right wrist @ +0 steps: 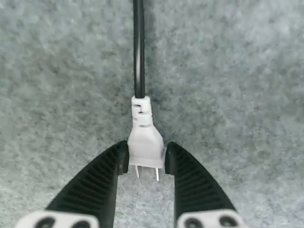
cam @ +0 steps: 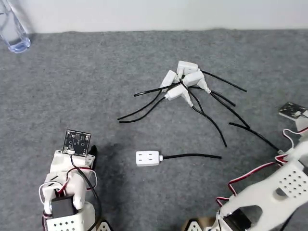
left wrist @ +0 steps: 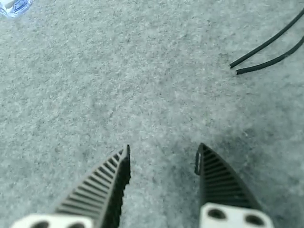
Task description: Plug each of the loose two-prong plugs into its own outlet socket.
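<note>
Plug (right wrist: 145, 142) is being pinched by its sides between the right fingers (right wrist: 102, 178), near the right edge of the desk (cam: 72, 72). Its black cord (right wrist: 138, 47) is running straight away. The left fingers (left wrist: 111, 183) are hanging spread over the front left corner. The socket (cam: 147, 158) is lying near the front middle, and other plugs (cam: 183, 79) are lying heaped farther back.

On grey felt mat (cam: 72, 86): clear container (cam: 13, 33) (far corner, partly cut off), white wall (cam: 144, 14) behind.
</note>
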